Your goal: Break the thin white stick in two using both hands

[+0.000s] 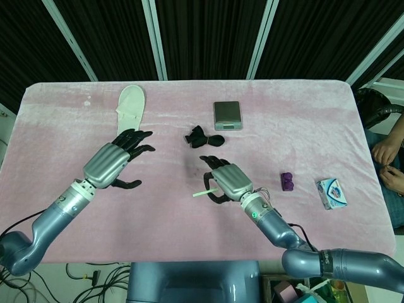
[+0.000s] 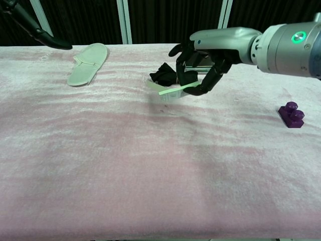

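The thin white stick [image 1: 203, 192] [image 2: 172, 90] hangs above the pink table, its free end pointing left. My right hand [image 1: 226, 182] [image 2: 208, 57] pinches its right end between thumb and fingers, raised well off the cloth near the table's middle. Over the left half hovers my left hand [image 1: 117, 162], fingers spread and empty, a hand's width or more left of the stick. The chest view catches only a dark fingertip [image 2: 52, 43] of that hand at the top left corner.
A white slipper [image 1: 130, 105] lies at the back left. A black bundle [image 1: 202, 137] and a small grey scale [image 1: 227, 115] sit behind the right hand. A purple block [image 1: 288, 182] and a blue-white packet [image 1: 332, 192] lie to the right.
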`<state>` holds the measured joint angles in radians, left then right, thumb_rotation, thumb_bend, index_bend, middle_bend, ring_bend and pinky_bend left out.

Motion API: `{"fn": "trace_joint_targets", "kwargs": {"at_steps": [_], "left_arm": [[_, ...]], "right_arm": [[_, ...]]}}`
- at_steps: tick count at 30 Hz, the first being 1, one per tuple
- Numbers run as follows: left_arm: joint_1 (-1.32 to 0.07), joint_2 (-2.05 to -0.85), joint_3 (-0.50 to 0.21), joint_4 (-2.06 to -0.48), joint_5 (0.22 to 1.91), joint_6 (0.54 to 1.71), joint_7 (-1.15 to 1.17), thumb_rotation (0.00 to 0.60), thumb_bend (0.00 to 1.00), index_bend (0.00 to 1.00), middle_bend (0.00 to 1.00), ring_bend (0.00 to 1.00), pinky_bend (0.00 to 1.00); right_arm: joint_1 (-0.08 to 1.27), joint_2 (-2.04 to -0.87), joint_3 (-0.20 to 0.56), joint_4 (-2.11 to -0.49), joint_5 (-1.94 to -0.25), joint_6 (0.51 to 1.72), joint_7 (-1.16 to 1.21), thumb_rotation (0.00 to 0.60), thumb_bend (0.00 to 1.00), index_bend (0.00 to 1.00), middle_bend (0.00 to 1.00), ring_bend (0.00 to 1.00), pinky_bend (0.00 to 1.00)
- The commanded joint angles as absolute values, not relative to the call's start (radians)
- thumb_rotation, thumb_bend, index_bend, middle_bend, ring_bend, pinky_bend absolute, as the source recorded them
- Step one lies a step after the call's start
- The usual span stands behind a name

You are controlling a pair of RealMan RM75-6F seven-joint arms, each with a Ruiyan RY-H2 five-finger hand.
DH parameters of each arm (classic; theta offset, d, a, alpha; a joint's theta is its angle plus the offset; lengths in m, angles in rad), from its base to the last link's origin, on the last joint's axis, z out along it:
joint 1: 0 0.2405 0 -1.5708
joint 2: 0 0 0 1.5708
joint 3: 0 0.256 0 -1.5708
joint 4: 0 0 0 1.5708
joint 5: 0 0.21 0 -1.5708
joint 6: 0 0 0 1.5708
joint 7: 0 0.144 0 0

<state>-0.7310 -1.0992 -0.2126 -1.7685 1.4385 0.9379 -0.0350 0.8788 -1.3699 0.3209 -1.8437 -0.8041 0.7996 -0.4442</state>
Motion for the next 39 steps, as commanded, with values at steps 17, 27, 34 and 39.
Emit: {"fn": "trace_joint_targets", "kwargs": {"at_steps": [17,27,34,39], "left_arm": [[-0.852,-1.171,-0.199,-1.733,1.318,0.783,0.116,0.600,0.19,0.29,0.03,0.00,0.00],[-0.866,-1.228,-0.178,-1.698,1.332,0.785,0.114,0.600,0.26,0.35,0.06,0.00,0.00],[-0.866,-1.251,-0.171,-1.682,1.347,0.803,0.091,0.600,0.29,0.39,0.07,0.00,0.00],[-0.874,-1.251,-0.169,-1.689,1.348,0.795,0.073,0.600,0.31,0.41,0.07,0.00,0.00]], "right_arm": [[1.028,-1.353,0.345,-1.880,-0.650,0.807,-0.440,0.600,0.47,0.66,0.00,0.00,0.13],[1.068,-1.362,0.325,-1.891,-0.614,0.851,-0.442,0.600,0.47,0.66,0.00,0.00,0.13],[1.082,-1.365,0.304,-1.883,-0.609,0.858,-0.430,0.600,0.47,0.66,0.00,0.00,0.13],[1.091,-1.365,0.295,-1.879,-0.610,0.861,-0.419,0.600,0.47,0.66,0.00,0.00,0.13]]}}
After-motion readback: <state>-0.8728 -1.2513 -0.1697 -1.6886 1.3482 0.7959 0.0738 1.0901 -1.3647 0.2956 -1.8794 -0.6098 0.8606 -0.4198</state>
